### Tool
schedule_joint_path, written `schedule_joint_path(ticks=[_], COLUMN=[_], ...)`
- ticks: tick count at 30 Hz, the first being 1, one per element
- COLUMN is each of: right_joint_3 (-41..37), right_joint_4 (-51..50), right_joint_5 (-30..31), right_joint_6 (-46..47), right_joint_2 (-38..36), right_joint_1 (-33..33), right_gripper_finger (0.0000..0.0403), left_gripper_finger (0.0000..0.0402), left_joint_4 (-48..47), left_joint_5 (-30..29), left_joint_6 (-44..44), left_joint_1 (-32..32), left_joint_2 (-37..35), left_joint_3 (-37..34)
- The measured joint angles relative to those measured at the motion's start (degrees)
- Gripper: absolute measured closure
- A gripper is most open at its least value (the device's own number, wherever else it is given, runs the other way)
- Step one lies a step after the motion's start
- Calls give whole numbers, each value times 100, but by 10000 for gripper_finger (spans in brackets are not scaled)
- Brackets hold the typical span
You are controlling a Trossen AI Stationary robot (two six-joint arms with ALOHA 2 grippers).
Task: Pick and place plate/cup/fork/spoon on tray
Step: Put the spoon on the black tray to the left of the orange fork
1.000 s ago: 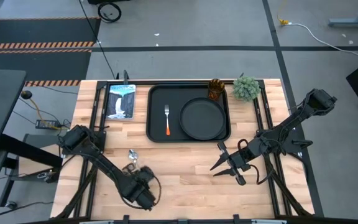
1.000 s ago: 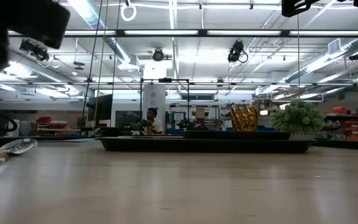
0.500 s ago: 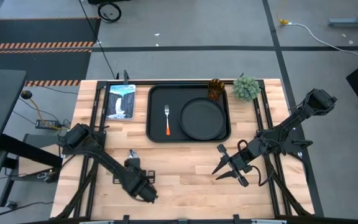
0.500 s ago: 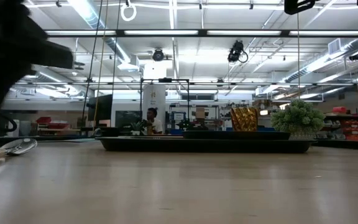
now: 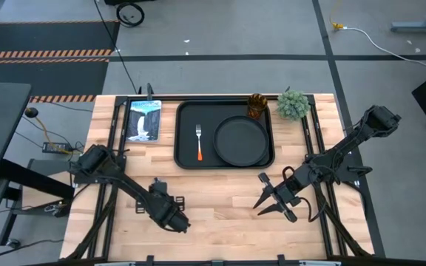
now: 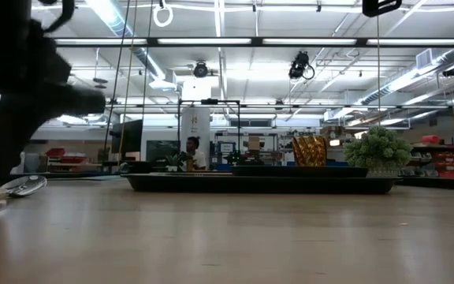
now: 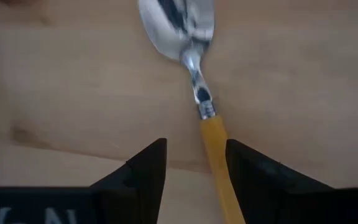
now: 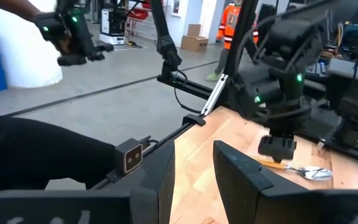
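Observation:
The spoon (image 7: 199,93) lies flat on the wood table, silver bowl toward the far edge and orange handle (image 7: 213,149) toward the near edge; it also shows in the low view (image 6: 18,187). My left gripper (image 7: 194,144) is open just above it, one finger on each side of the handle; I cannot tell whether it touches. In the high view my left gripper (image 5: 157,191) hides the spoon. The tray (image 5: 187,111) holds the plate (image 5: 240,140) and the fork (image 5: 198,142). The cup (image 5: 257,105) stands at its far right corner. My right gripper (image 5: 268,196) waits open, right of centre.
A green potted plant (image 5: 293,104) stands right of the tray at the far edge. A blue-white picture card (image 5: 143,119) lies left of the tray. Bare wood (image 5: 220,199) lies between the two grippers. A person shows far off in the room in the low view (image 6: 189,151).
My left gripper has moved from near the table's near edge toward the far edge over the spoon, which it now covers in the high view. The spoon has stayed where it was.

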Motion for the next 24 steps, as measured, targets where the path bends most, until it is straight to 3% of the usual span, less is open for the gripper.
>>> schedule_joint_path(ticks=[5,12,24], right_joint_3=[0,0,0], right_joint_4=[-2,-11,2], right_joint_5=[-75,-75,-75], right_joint_6=[59,10,6], right_joint_2=[-1,-2,-2], right_joint_1=[0,0,0], right_gripper_finger=[286,286,286], left_gripper_finger=[225,231,307], left_joint_4=[975,1041,1228], left_joint_5=[47,152,262], left_joint_6=[-15,126,862], left_joint_1=[16,33,92], left_joint_2=[-75,-70,-51], left_joint_3=[-560,-630,-645])
